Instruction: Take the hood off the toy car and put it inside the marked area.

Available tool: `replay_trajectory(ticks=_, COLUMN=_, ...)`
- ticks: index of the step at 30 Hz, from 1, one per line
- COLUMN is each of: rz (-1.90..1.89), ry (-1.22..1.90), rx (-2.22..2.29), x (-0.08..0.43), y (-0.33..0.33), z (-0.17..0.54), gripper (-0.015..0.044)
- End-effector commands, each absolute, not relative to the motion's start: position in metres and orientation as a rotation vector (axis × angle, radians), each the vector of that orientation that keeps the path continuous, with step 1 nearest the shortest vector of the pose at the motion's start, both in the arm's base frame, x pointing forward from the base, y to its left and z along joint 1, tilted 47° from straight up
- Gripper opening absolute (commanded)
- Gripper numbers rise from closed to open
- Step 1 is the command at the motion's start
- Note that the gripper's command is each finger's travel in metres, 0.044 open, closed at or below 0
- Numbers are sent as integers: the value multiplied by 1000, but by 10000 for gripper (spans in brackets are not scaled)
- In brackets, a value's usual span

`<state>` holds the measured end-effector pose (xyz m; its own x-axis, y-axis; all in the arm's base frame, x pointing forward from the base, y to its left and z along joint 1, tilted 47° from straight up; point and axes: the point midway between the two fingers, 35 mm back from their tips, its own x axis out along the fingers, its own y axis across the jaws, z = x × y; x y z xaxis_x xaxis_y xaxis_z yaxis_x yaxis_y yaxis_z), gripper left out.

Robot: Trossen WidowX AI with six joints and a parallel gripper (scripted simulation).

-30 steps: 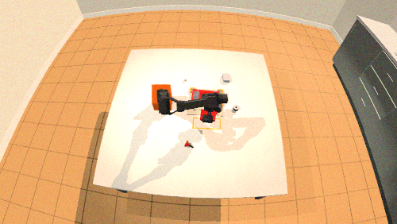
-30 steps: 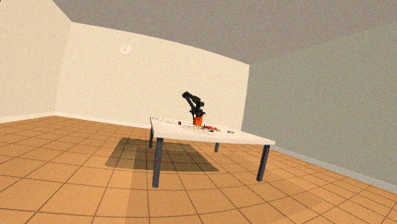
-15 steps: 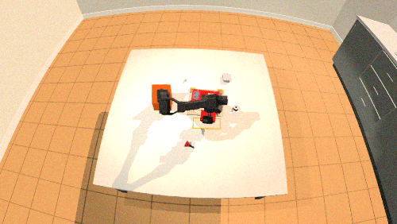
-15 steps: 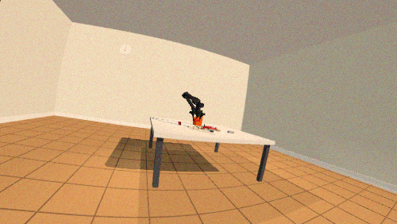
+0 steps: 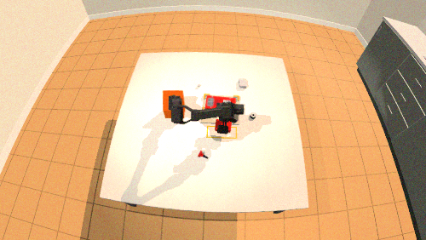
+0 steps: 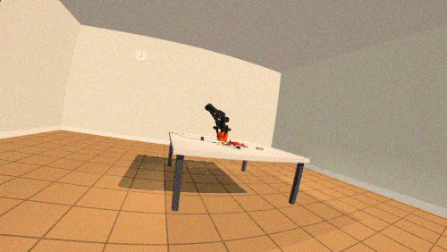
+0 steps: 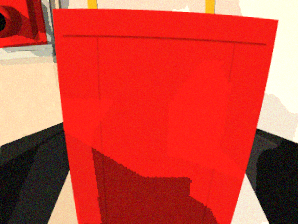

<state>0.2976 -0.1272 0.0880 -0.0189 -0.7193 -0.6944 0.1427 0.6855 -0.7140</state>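
Observation:
The toy car's hood (image 5: 220,123) (image 7: 160,90) is a flat red panel that fills most of the wrist view. My gripper (image 5: 222,128) (image 7: 158,133) is shut on it, with one dark finger at each side. The hood is off the car, over or beside the upper part of the marked area (image 5: 236,132) (image 7: 210,6), a yellow outlined rectangle. How high it is above the table is hard to tell. The red toy car (image 5: 215,102) stands behind, partly hidden under the arm; a corner of it shows at the top left of the wrist view.
A white block (image 5: 243,82) lies behind the car to the right. A small black and white round part (image 5: 252,116) lies right of the car. A small red piece with a dark end (image 5: 201,154) lies in front. The arm's orange base (image 5: 167,95) is at the left.

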Motion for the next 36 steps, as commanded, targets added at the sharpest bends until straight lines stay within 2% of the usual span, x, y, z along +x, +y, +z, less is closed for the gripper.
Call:
replay_trajectory(ticks=1, rz=-731, ry=1442, rx=-519, x=296, y=-129, z=85, gripper=0)
replay_trajectory(ticks=36, rz=-733, ry=1441, rx=-521, x=295, y=-150, z=66, gripper=0)
